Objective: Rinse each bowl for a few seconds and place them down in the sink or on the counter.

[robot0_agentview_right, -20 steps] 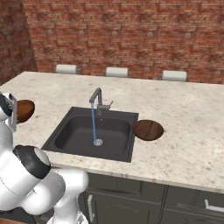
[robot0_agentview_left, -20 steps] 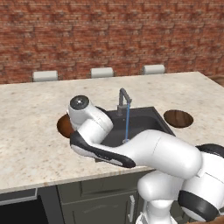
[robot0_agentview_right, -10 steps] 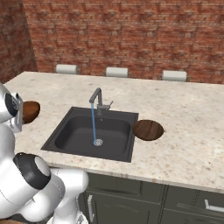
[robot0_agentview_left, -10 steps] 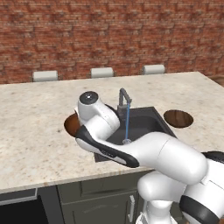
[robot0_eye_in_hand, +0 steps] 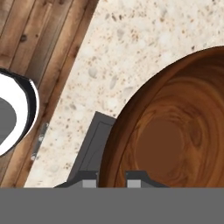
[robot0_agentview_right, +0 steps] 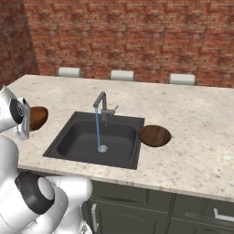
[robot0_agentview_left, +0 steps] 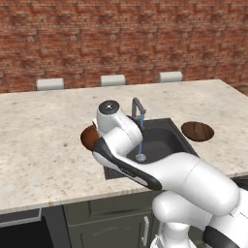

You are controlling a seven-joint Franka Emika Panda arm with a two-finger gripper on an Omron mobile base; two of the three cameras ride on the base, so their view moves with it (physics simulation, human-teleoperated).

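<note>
Item 1, gripper (robot0_eye_in_hand: 112, 177): in my hand view the two finger tips sit close together, one inside the rim of a wooden bowl and one outside it. I read that as a narrow pinch on the bowl's edge.

Item 2, held bowl (robot0_eye_in_hand: 175, 140): dark reddish-brown wood with swirling grain. Its hollow faces my hand camera, with speckled stone and a strip of wood flooring behind it. From the left base view I see the same bowl (robot0_agentview_left: 88, 137) as a brown sliver at the left side of the arm's wrist, left of the sink. From the right base view it (robot0_agentview_right: 38, 118) shows as a tilted brown oval beside the wrist, over the counter at the sink's left.

Item 3, second bowl (robot0_agentview_right: 154, 135): lying flat on the counter, just beside the sink's right edge, well apart from the arm. I log it in the left base view too (robot0_agentview_left: 197, 131).

Item 4, sink (robot0_agentview_right: 80, 139): square black basin set in the counter, silver drain (robot0_agentview_right: 103, 148) at its floor.

Item 5, faucet (robot0_agentview_right: 103, 104): grey, angular, at the far edge of the basin. A thin blue stream of water (robot0_agentview_right: 97, 130) falls from it to the drain.

Item 6, counter (robot0_agentview_left: 43, 145): beige speckled stone, dark cabinets (robot0_agentview_right: 192, 212) under it.

Item 7, wall (robot0_agentview_left: 121, 38): red brick beyond the far edge of the counter.
</note>
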